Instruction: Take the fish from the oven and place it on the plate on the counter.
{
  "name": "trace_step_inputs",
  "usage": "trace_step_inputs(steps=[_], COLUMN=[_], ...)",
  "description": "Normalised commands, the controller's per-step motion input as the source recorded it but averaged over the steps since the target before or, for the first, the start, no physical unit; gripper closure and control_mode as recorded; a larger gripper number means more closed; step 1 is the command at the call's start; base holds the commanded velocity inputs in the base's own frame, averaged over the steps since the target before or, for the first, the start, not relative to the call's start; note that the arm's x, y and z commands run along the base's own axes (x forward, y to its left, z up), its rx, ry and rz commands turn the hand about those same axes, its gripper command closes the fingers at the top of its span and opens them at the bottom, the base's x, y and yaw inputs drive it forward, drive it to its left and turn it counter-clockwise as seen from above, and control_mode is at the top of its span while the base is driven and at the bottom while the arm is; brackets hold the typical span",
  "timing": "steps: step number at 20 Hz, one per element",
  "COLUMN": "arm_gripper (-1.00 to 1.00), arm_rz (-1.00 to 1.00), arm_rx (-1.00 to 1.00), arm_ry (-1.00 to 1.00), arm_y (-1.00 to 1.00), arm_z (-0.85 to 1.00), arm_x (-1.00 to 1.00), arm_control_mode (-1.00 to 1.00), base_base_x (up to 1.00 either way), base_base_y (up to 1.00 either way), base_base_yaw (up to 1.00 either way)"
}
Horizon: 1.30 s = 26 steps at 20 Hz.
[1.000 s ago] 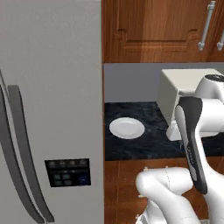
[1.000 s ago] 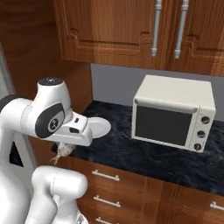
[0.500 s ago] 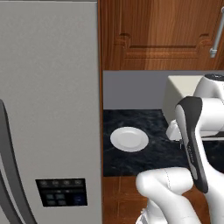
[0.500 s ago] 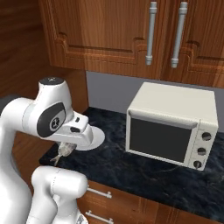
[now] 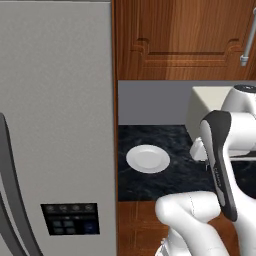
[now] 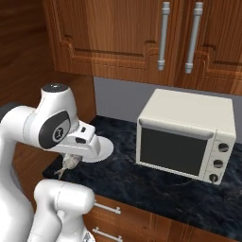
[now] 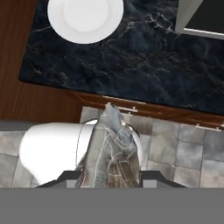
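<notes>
The fish [image 7: 111, 146], grey and thin, lies clamped between my gripper [image 7: 111, 177] fingers in the hand view, pointing toward the counter's front edge. From the right base view the fish [image 6: 66, 164] hangs under my hand, in front of the counter [image 6: 142, 184]. The gripper is shut on it. The round white plate [image 5: 147, 159] rests on the black counter [image 5: 175, 175] close to the fridge. It shows at the top left of the hand view as the plate [image 7: 85, 17], beyond the fish. The oven is in view.
A cream toaster oven [image 6: 184, 137] stands on the counter to the right of the plate. The grey fridge [image 5: 55, 125] walls off the left side. Wood cabinets [image 6: 142, 38] hang overhead, and drawer fronts [image 7: 131, 109] and tiled floor lie below.
The whole picture has shifted in both base views, so the camera has moved with the base. The fish stays held in the gripper.
</notes>
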Motion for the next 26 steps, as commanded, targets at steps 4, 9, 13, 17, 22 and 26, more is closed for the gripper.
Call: trace_step_inputs(steps=[4, 9, 13, 17, 22, 26], arm_gripper=[1.00, 1.00, 1.00, 1.00, 1.00, 1.00], arm_rz=[0.06, 0.09, 0.12, 0.07, 0.06, 0.00], arm_rx=[0.00, 0.00, 0.00, 0.00, -0.01, -0.01], arm_ry=[0.01, 0.01, 0.00, 0.00, 0.00, 0.00], arm_y=[0.00, 0.18, 0.31, 0.47, 0.36, 0.10], arm_z=[0.00, 0.00, -0.04, -0.46, -0.55, -0.44], arm_x=[0.25, 0.64, 0.59, 0.41, 0.74, 0.66], arm_control_mode=[-1.00, -1.00, -1.00, -1.00, -1.00, -1.00], base_base_x=[0.09, 0.00, 0.00, 0.00, 0.00, 0.00], base_base_y=[0.00, 0.00, 0.00, 0.00, 0.00, 0.00], base_base_yaw=[0.02, 0.00, 0.00, 0.00, 0.00, 0.00])
